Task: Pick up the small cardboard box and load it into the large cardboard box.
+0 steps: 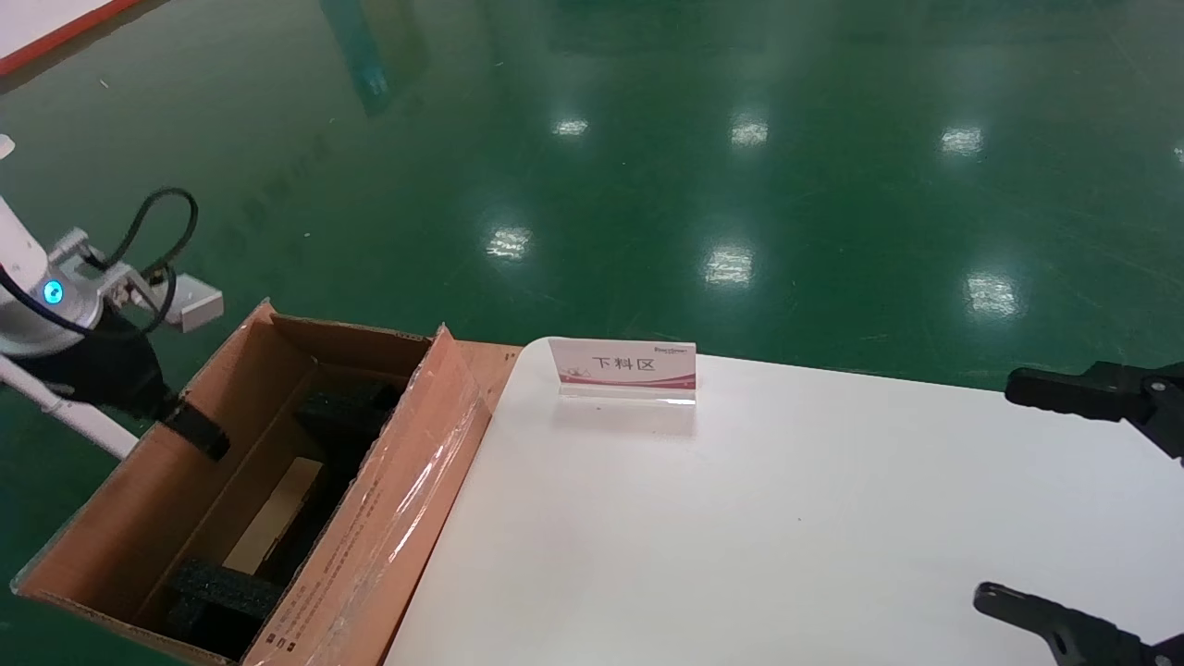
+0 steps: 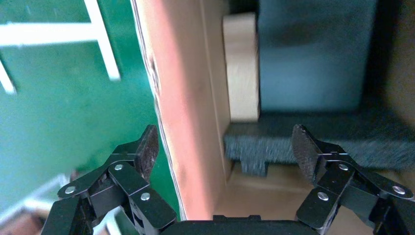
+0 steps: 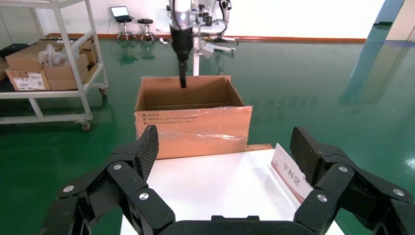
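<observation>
The black right gripper (image 1: 1091, 499) hangs open over the white table (image 1: 786, 518) at 4 o'clock. At 8 o'clock, the small flat brown cardboard box (image 1: 273, 516) lies between black foam blocks (image 1: 222, 597) inside the long brown cardboard carton (image 1: 388, 527). The left gripper (image 2: 225, 152) straddles the carton's far wall at 9 o'clock, fingers spread, holding nothing.

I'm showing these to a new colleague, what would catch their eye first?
Probably the large cardboard box standing open off the white table's left edge, black foam blocks and the small cardboard box inside. The left end effector hangs open straddling its far wall; the right end effector is open over the table.
</observation>
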